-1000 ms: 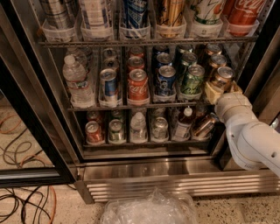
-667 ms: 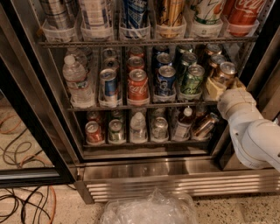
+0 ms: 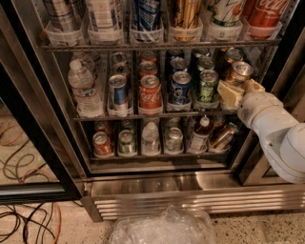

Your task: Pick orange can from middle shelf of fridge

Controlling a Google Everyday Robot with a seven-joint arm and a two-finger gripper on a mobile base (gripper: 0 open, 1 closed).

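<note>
The fridge [image 3: 190, 198] stands open with its racks in view. My gripper [image 3: 241, 89] reaches in from the right at the right end of the middle shelf [image 3: 143, 116]. Its cream fingers [image 3: 229, 94] are shut around the lower body of an orange can [image 3: 238, 72], which stands upright between them with its silver top showing. A second orange can [image 3: 232, 55] sits behind it in the same lane. My white arm [image 3: 276, 128] covers the shelf's right end.
A green can [image 3: 208, 85], a blue can [image 3: 180, 86], a red Coca-Cola can [image 3: 150, 93] and a water bottle [image 3: 85, 88] line the same shelf. Tall cans [image 3: 183, 14] stand above. The glass door [image 3: 28, 143] hangs open left. A plastic bag [image 3: 162, 226] and cables [image 3: 24, 224] lie on the floor.
The orange can has risen a little with my gripper around it. The green can has shifted slightly left; the other cans have not moved.
</note>
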